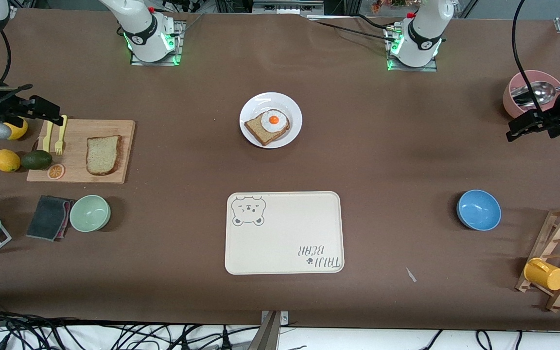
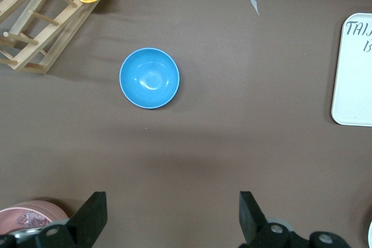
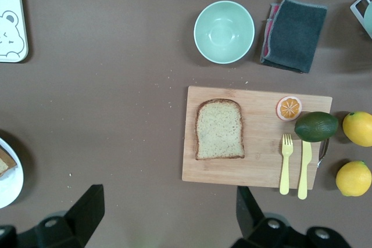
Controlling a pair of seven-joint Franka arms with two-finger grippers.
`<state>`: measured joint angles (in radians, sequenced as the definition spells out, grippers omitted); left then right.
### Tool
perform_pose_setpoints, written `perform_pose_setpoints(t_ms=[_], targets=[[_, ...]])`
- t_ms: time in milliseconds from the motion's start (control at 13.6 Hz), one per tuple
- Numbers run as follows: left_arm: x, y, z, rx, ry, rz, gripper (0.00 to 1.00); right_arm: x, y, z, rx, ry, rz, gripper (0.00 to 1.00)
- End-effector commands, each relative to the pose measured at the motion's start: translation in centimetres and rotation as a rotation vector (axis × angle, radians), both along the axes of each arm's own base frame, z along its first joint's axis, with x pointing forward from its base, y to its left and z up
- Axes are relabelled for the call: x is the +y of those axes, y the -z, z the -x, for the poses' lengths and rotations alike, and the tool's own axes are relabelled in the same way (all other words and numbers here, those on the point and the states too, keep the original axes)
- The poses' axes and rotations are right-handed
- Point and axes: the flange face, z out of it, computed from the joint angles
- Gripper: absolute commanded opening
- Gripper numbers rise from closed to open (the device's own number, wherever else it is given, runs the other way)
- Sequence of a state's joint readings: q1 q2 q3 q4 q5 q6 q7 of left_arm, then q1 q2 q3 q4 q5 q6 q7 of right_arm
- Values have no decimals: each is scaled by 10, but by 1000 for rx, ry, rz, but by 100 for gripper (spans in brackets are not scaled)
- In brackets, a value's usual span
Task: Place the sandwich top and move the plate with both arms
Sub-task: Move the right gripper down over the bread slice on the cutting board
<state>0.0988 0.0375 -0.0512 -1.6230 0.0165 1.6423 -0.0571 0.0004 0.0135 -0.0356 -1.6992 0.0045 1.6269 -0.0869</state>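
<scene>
**user1:** Two slices of bread here. One plain light brown slice with darker crust (image 1: 103, 154) lies flat on a rectangular wooden cutting board (image 1: 80, 171). Glossy round white plate (image 1: 289, 104) sits mid-surface, carrying darker toast with a fried egg (image 1: 274, 120).

**user2:** Any writing? The cream rectangular tray (image 1: 285, 233), nearer the camera than the plate, has a bear face and reads "TAIJI BEAR".

**user1:** Yep. Left gripper (image 2: 168, 219) hangs over bare brown surface beside a pink bowl (image 1: 520, 90), jaws wide open. Right gripper (image 3: 168, 216) hangs near the board, jaws open too, holding nothing.
</scene>
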Motion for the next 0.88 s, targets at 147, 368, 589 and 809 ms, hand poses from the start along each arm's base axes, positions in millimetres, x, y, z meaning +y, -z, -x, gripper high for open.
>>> perform_pose_setpoints(t_ms=[147, 368, 589, 809], targets=[[-5, -7, 1, 4, -13, 52, 100, 0, 5, -5, 15, -13, 0, 100], [-7, -7, 2, 10, -14, 55, 100, 0, 27, -11, 55, -64, 0, 100], [-5, -11, 2, 10, -19, 55, 100, -1, 53, -13, 99, -71, 3, 100], [-5, -14, 2, 9, -18, 55, 100, 1, 77, -15, 89, -94, 81, 100]])
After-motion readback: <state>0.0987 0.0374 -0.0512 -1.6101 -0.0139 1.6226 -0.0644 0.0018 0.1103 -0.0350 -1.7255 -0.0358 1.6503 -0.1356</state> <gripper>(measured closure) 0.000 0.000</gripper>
